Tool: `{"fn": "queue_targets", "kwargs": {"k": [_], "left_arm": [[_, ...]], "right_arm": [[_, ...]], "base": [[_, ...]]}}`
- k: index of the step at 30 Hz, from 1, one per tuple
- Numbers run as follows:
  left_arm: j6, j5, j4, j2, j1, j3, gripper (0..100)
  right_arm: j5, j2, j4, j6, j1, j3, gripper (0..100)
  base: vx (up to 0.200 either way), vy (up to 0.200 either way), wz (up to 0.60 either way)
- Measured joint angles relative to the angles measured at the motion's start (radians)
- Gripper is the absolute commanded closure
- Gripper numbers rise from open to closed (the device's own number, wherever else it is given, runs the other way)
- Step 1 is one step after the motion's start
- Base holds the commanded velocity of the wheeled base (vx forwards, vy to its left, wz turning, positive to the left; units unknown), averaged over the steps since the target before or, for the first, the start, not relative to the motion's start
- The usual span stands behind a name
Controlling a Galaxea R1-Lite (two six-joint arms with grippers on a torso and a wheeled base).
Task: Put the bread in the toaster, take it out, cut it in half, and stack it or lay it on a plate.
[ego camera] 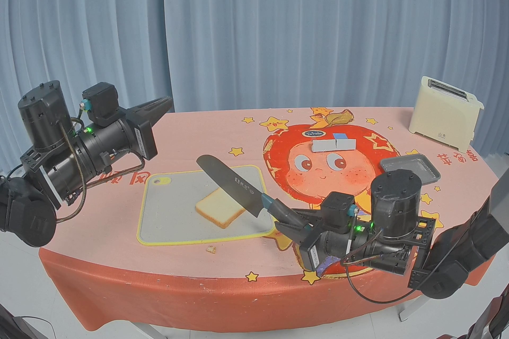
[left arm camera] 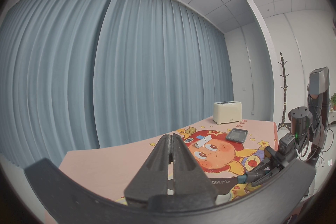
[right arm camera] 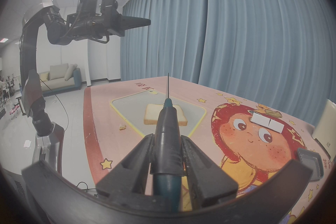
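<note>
1. Closest to the front edge of the table (ego camera: 185, 139), a small crumb (ego camera: 211, 249) lies just off the cutting board (ego camera: 169, 213).
2. The right gripper (ego camera: 289, 221) sits low over the front right of the table, its fingers clamped on the handle of a knife (ego camera: 233, 186).
3. The dark blade slants up and to the left, crossing over the right corner of the bread (ego camera: 220, 208); I can't tell whether it touches.
4. The bread is one whole slice, lying flat on the board's right half.
5. The left gripper (ego camera: 167, 103) hangs high over the far left of the table, its fingers pressed together on nothing.
6. A grey plate (ego camera: 411, 168) rests to the right, near the table's edge.
7. Two white blocks (ego camera: 334, 144) lie side by side, touching, on the printed apple face.
8. The toaster (ego camera: 445, 112) stands at the far right corner, well apart from the bread.
</note>
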State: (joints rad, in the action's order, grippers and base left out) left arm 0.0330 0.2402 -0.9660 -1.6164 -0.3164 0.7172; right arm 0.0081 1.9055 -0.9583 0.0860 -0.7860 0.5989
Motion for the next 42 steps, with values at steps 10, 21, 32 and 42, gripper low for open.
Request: {"fn": "queue_targets", "kwargs": {"k": [10, 21, 32, 42], "left_arm": [[0.005, -0.002, 0.008, -0.027, -0.007, -0.035, 100], [0.068, 0.001, 0.179, -0.065, -0.072, 0.128, 100], [0.073, 0.0, 0.286, -0.083, -0.084, 0.235, 100], [0.074, 0.0, 0.294, -0.088, -0.08, 0.226, 100]], "right_arm": [[-0.003, 0.001, 0.001, 0.007, -0.015, -0.012, 100], [-0.003, -0.011, 0.16, 0.04, -0.002, 0.077, 100], [-0.009, -0.079, 0.269, 0.062, 0.002, 0.149, 100], [-0.01, -0.1, 0.266, 0.071, 0.016, 0.113, 100]], "base": [[0.0, 0.0, 0.0], [0.0, 0.0, 0.0], [0.0, 0.0, 0.0], [0.0, 0.0, 0.0]]}}
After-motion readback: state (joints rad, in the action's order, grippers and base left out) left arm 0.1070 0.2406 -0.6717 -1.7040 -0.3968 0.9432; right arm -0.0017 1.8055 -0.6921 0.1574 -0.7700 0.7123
